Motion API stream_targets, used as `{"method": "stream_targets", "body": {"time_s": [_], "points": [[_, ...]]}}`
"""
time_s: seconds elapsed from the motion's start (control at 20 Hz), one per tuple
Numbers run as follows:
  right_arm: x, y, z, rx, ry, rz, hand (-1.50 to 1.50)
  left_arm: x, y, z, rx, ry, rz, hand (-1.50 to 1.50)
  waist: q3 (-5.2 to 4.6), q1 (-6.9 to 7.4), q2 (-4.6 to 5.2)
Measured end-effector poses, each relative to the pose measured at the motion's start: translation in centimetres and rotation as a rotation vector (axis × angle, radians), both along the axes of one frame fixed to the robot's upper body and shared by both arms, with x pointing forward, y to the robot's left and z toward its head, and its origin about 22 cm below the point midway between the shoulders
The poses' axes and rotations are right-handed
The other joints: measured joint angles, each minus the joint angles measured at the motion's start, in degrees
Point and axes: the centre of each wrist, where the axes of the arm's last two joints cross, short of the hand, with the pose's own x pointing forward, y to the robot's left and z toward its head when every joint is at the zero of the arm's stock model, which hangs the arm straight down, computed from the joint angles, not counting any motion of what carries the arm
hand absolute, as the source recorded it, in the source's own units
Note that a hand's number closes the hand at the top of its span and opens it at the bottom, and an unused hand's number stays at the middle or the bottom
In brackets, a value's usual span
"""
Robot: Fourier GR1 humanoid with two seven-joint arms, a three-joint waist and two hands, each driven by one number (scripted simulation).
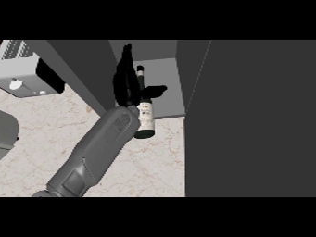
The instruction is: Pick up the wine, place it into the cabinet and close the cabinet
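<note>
Marble counter (pixel 153 166) — left hand (pixel 127 85) reaches for slender wine bottle (pixel 144 115).

Dark labelled wine bottle (pixel 144 115) at open cabinet (pixel 161 85)

Kitchen, marble counter (pixel 44 125), toaster (pixel 20 74), grey cabinet (pixel 256 115)

- Your one visible forearm (pixel 102 148) rises from lower left toward top centre.
- Its hand (pixel 128 85): fingers straight up, thumb (pixel 154 91) spread right.
</note>
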Motion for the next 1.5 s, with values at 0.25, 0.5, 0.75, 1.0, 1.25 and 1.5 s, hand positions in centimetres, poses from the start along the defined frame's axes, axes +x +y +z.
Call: {"method": "stream_targets", "body": {"time_s": [0.25,0.5,0.75,1.0,1.25,1.5], "points": [[-0.1,0.3,-0.1,0.008,0.013,0.011,-1.5,0.2,0.0,0.5,-0.075,-0.079,-0.019,-1.5,-0.01,0.46,-0.18],[-0.1,0.5,0.1,0.017,0.018,0.006,-1.5,0.2,0.0,1.1,-0.174,-0.143,-0.026,-1.5,-0.01,1.17,-0.43],[-0.3,0.5,0.1,0.022,0.038,-0.012,-1.5,-0.2,0.1,1.6,-0.293,-0.198,-0.073,-1.5,0.03,2.53,-0.87],[-0.5,0.5,0.1,0.029,0.046,-0.03,-1.5,-1.7,-0.3,1.1,-0.369,-0.222,-0.145,-1.5,0.1,3.69,-1.25],[-0.6,0.8,0.1,0.043,0.053,-0.038,-1.5,-2.6,-0.4,0.9,-0.425,-0.237,-0.22,-1.5,0.14,4.64,-1.5],[-0.6,1.0,0.2,0.049,0.06,-0.052,-1.5,-5.2,-1.0,0.9,-0.481,-0.242,-0.3,-1.5,0.16,5.62,-1.77]]}}
